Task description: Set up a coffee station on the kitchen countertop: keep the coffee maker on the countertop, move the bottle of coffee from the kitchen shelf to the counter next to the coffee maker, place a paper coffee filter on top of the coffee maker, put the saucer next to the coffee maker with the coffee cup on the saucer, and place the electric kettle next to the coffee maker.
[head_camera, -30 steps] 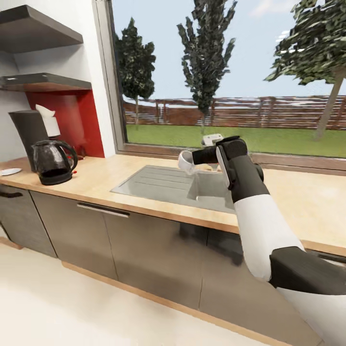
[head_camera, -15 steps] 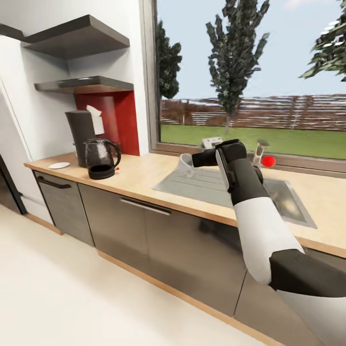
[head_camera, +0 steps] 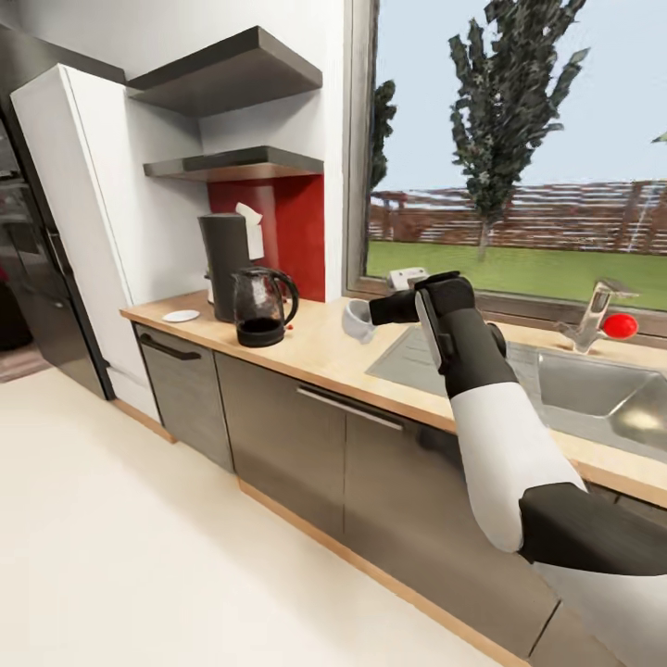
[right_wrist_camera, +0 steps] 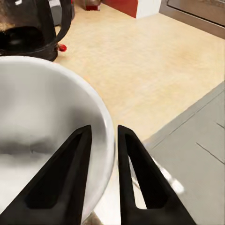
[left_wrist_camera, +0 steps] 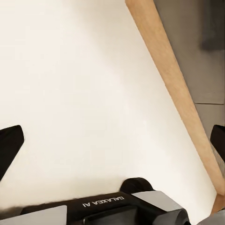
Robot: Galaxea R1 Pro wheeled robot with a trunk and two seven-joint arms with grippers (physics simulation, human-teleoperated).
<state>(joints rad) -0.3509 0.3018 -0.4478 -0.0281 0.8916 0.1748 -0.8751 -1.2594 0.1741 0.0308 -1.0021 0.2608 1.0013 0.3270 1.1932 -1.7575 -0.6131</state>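
My right gripper [head_camera: 369, 313] is shut on the rim of the white coffee cup [head_camera: 356, 320], holding it above the countertop [head_camera: 324, 357] left of the sink. In the right wrist view the fingers [right_wrist_camera: 136, 183] pinch the coffee cup's [right_wrist_camera: 42, 140] wall. The dark coffee maker [head_camera: 225, 269] stands at the counter's left end with a white paper coffee filter [head_camera: 249, 231] on top. The glass electric kettle [head_camera: 262, 307] sits just in front of it. The white saucer [head_camera: 181, 316] lies to its left. My left gripper [left_wrist_camera: 112, 140] hangs open over the floor. The bottle of coffee is out of view.
A steel sink [head_camera: 593, 389] with a faucet [head_camera: 593, 315] and a red object [head_camera: 619, 325] lies to the right. Two grey shelves [head_camera: 232, 165] hang above the coffee maker. A dark fridge [head_camera: 37, 269] stands at the left, beyond a white panel. Grey cabinets [head_camera: 278, 435] front the open floor.
The whole view has swung left: counter items now sit nearer the middle and the fridge has come into sight. The right gripper still holds the cup the same way.
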